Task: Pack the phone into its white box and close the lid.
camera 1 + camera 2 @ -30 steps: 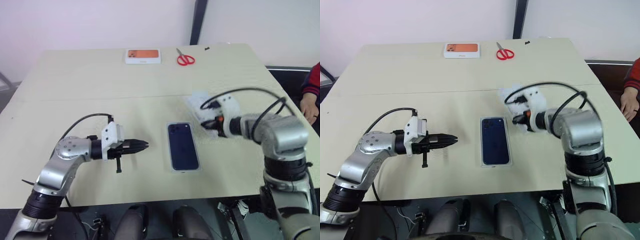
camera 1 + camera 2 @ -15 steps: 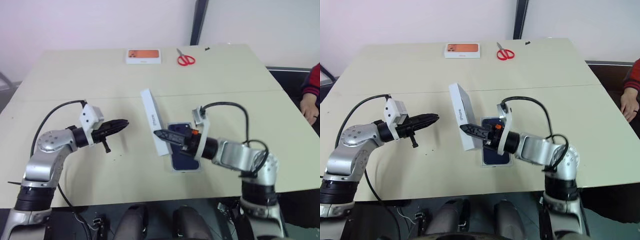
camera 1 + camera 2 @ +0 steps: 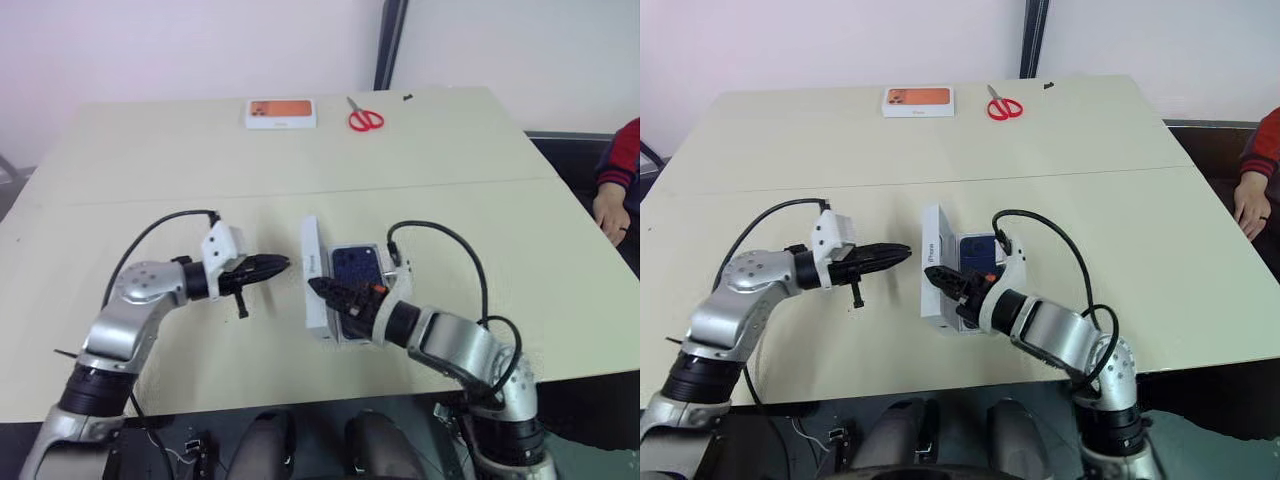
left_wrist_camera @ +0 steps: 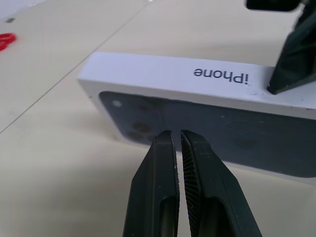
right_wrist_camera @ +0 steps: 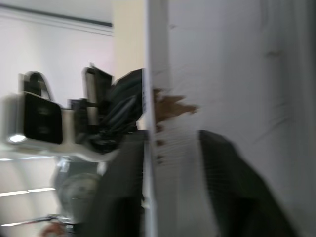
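Observation:
The dark blue phone [image 3: 357, 266] lies in the white box [image 3: 350, 340] at the table's middle. The lid [image 3: 313, 272] stands on its long edge along the box's left side. Its printed phone face [image 4: 207, 133] is turned toward my left gripper [image 3: 283, 264]. That gripper is shut, empty, and points at the lid from just left of it. My right gripper [image 3: 320, 288] reaches in from the near side. Its fingers stand apart astride the lid's upper wall, and one fingertip [image 4: 286, 64] rests on the lid's side beside the "iPhone" lettering.
A white box with an orange picture [image 3: 281, 112] and red scissors [image 3: 365, 119] lie at the table's far edge. A person's hand [image 3: 608, 208] rests at the right edge.
The right gripper has carried the lid down from a raised tilt to stand on the box's left side, and its fingers have parted. The left gripper has moved right, close to the lid.

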You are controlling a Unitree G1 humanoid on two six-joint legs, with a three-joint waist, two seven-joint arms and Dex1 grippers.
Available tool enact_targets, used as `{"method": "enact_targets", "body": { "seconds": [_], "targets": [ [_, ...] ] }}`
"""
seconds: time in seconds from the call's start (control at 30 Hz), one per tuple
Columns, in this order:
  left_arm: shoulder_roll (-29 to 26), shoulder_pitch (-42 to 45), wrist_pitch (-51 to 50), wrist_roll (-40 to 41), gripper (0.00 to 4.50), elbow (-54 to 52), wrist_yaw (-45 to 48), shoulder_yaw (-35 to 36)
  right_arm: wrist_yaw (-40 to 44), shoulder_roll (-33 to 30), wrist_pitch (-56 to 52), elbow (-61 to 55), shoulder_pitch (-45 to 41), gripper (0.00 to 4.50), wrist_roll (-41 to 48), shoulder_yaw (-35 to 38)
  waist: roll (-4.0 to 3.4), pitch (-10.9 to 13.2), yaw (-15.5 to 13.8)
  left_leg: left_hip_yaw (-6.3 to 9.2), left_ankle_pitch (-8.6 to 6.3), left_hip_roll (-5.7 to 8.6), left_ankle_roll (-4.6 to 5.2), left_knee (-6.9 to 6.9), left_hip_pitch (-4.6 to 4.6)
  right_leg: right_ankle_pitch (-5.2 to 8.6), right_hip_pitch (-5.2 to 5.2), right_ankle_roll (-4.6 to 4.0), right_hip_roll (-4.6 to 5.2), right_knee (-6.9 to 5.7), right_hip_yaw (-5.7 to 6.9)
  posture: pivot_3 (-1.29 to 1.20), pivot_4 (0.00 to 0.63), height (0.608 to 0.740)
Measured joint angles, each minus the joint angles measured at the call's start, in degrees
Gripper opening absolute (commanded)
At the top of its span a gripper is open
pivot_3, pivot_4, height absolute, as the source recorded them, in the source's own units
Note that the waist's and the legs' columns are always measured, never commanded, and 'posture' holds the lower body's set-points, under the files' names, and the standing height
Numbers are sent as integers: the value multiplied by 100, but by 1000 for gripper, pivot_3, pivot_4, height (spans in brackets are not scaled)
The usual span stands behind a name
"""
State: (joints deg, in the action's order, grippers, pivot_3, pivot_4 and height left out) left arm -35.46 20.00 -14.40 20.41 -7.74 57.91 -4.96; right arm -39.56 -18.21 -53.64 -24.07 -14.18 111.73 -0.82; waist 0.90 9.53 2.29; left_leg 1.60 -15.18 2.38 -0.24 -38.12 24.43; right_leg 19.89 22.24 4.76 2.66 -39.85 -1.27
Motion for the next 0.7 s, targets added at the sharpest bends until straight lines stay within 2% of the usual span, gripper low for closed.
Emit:
{"method": "enact_targets", "body": {
  "seconds": [0.03,0.07,0.2,0.3,0.4,0.5,0.7],
  "targets": [
    [25,84,4,-49,305,34,28,-76,288,-392,-167,95,-256,3949,-2,51,-1,0,0,1,0,0,0,0,0,0,0,0,-1,0,1,0,150,740],
    [122,191,3,-104,305,82,56,-170,642,-973,-401,209,-627,3949,0,79,-6,4,-5,-1,0,0,1,0,1,0,2,-1,-1,1,0,0,150,740],
    [451,516,2,-269,305,226,50,-527,1750,-2348,-1002,461,-1525,3949,-360,194,-3,3,-21,4,-2,-6,3,4,5,0,-8,-1,-6,18,7,0,150,740],
    [668,698,0,-424,305,306,67,-795,2955,-3125,-1223,677,-1954,3949,-1673,97,-4,2,-38,0,-3,-6,5,3,7,0,-10,-1,-5,27,4,0,150,740],
    [810,735,2,-636,305,349,57,-1042,4124,-3872,-1028,668,-2101,3949,-3448,-408,-5,2,-79,-1,-4,-5,7,2,8,0,-11,0,-4,32,2,0,150,740],
    [991,767,0,-812,305,365,35,-1304,5095,-4077,-662,669,-2120,3145,-4834,-911,-5,2,-124,-3,-4,-5,8,0,8,0,-9,0,-4,30,-1,0,150,740],
    [1016,772,-113,-836,305,335,-81,-1298,6542,-4488,279,421,-2007,61,-7006,-1706,-5,2,-160,-2,-4,-6,7,-4,10,-1,-5,0,-4,29,-2,0,150,740]
  ]
}}
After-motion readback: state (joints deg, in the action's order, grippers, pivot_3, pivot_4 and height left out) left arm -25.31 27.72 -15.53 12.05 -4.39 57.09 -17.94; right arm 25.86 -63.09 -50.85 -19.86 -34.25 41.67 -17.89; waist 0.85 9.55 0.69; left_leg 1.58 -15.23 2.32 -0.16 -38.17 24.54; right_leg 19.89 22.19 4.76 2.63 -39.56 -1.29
